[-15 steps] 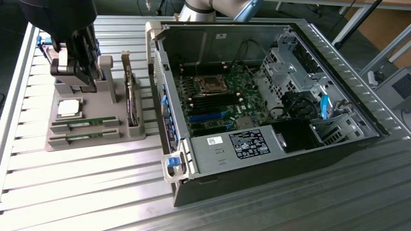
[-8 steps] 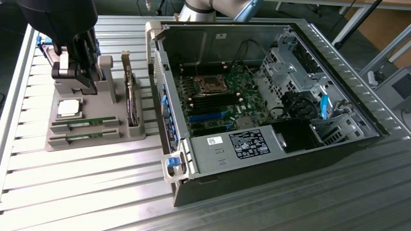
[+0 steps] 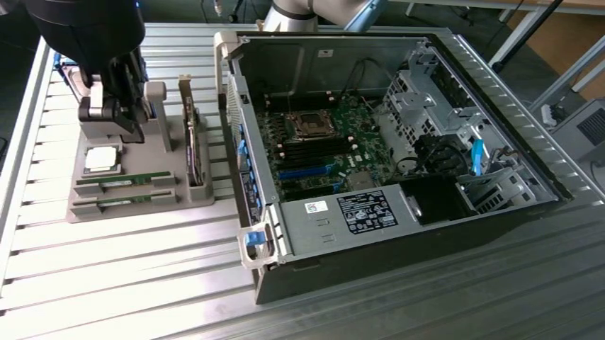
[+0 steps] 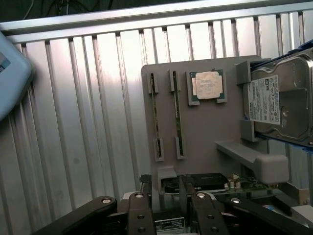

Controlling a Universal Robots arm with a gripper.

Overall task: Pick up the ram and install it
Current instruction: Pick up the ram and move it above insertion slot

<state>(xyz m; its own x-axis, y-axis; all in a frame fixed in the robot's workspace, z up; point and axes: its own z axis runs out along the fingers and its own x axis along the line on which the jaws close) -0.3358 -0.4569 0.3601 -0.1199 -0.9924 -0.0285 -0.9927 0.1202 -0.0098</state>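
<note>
— Hiding anything, that dark arm (image 3: pixel 85 35)?
— Yes, the far end of the tray (image 3: pixel 151 159). The ram (image 3: pixel 125 182) lies slotted in the tray beside its twin stick (image 3: pixel 118 202).
— And the end effector (image 3: pixel 112 131)?
— Over the tray's far end, spread apart, gripping nothing, clear of the ram.

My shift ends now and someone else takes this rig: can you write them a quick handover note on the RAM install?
End effector: hovers over the far end of the grey plastic holder tray, carrying no stick.
Things: the long thin green RAM stick and its identical twin both lie in the tray's slots. The open black computer case with its green motherboard stands to the exterior view's right of the tray.
Done: nothing yet, neither stick is lifted.
Left: the whole pick-up and install.
</note>
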